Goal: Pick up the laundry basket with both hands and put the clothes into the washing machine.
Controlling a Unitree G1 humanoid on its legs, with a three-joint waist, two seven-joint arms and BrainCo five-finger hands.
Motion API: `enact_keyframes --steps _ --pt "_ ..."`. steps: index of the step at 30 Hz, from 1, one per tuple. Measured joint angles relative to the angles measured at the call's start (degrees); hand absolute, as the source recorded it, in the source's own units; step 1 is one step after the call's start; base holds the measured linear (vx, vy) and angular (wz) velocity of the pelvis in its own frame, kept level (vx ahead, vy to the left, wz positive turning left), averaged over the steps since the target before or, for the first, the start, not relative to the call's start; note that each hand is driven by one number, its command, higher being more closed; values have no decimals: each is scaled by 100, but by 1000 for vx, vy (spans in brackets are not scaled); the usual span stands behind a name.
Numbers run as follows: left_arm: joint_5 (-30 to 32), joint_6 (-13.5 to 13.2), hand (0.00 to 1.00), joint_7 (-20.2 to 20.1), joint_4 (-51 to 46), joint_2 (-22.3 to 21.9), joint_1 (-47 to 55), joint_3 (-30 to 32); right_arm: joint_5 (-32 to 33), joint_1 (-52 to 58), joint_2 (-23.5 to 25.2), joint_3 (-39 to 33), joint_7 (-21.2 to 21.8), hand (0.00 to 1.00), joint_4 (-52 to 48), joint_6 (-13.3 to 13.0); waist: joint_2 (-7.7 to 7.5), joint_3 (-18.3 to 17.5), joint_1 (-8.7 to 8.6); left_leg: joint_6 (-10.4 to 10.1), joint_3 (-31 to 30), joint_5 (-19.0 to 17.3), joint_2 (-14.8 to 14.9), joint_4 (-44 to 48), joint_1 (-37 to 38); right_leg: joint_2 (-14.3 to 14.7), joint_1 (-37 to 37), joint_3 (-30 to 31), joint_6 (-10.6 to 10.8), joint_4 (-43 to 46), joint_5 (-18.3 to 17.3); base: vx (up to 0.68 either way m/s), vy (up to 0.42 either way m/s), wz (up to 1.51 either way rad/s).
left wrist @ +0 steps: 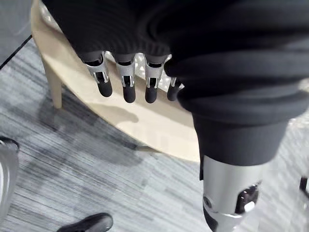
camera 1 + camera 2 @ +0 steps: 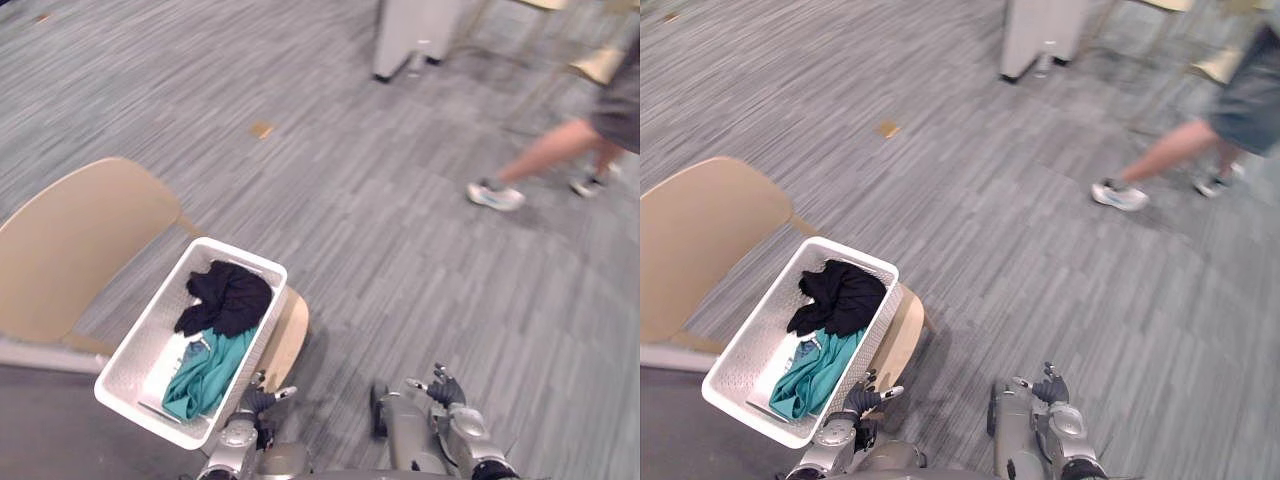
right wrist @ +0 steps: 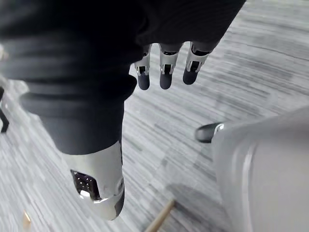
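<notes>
1. One white laundry basket (image 2: 135, 345) on the seat of a wooden chair (image 2: 70, 240), to the front-left of the robot. Not lifted yet, and held by no hand.
2. Inside it, two pieces of clothing to count for sure: a black garment (image 2: 228, 297) toward the far end and a teal garment (image 2: 210, 375) toward the near end, touching each other. Something pale under the teal one, maybe a third piece; cannot tell.
3. Long axis of the basket running from near-left to far-right in the head views, with the near short end turned toward the robot's left and one long side facing the hands.
4. The left hand (image 2: 262, 398) just beside the near corner of that long side, above the seat edge. Fingers (image 1: 128, 79) straight and hanging down, grasping nothing. Clearly the nearer of the two hands.
5. The right hand (image 2: 445, 388) well apart from the basket, over the bare floor (image 2: 400, 250). Fingers also straight, and empty.
6. Both hands therefore on the same side of the basket, its right side. Likely need for the coming move: to turn toward the chair, or to carry the left hand across to the other long side, so that the basket comes between the two hands.
7. Farther out, one pale box-like unit (image 2: 415, 35) at the far end of the floor, perhaps the washing machine; cannot say. One person (image 2: 560, 150) walking at the far right, well apart from the chair.
</notes>
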Motion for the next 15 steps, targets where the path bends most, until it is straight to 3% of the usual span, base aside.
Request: enact_keyframes --steps 1,3,5,6,7,8,11,12,15 --pt "-4 -10 0 10 -67 -131 -3 74 2 -27 19 -97 -19 0 -170 -3 -22 -10 35 -281 -78 146 33 -42 -131 -181 10 -401 -148 287 -303 312 -282 175" --pt "-3 -15 0 8 -178 -250 -8 65 2 -54 10 -104 -17 0 -464 -68 -46 5 11 -335 -22 171 87 -434 -337 -444 246 -902 -229 421 -465 267 -250 202" --pt "-26 -29 0 26 -252 -246 18 24 -1 -79 1 -106 -30 0 -586 -97 -115 -20 38 -524 596 455 111 -1152 -640 -683 806 -1471 -205 204 -480 208 -107 219" --pt "-47 -79 0 99 -290 -193 113 -28 -3 -90 21 -101 -40 0 -590 -131 -70 -134 83 -220 1179 1061 161 -1346 -773 -702 1089 -1764 -144 15 -520 165 -38 155" --pt "-48 -86 0 120 -287 -125 151 -67 -3 -89 44 -96 -61 0 -579 -157 -194 -175 172 -160 1452 1168 162 -1299 -814 -772 1199 -1885 -89 -94 -557 129 -22 127" --pt "-61 -94 0 167 -339 -11 328 -72 -2 -98 134 -53 -115 0 -580 -213 -423 -366 291 -182 2173 1411 139 -1377 -1003 -926 1389 -2321 -56 -439 -576 104 5 122" --pt "-177 -104 0 241 -380 108 349 -70 2 -98 152 -187 -224 0 -626 -267 -494 -439 246 167 3823 1648 226 -1390 -1412 -1175 1819 -3429 25 -778 -530 84 82 164" --pt "-178 -106 0 242 -387 123 375 -68 -1 -62 158 -245 -250 0 -682 -261 -493 -440 184 269 4124 1706 216 -1290 -1498 -1232 1999 -3755 79 -781 -501 59 124 165" --pt "-176 -112 0 242 -384 213 458 -67 -219 41 176 -258 -294 0 -1104 -239 -560 -477 193 282 3856 1712 -15 -1292 -1462 -1294 2306 -4108 132 -768 -461 98 111 100"
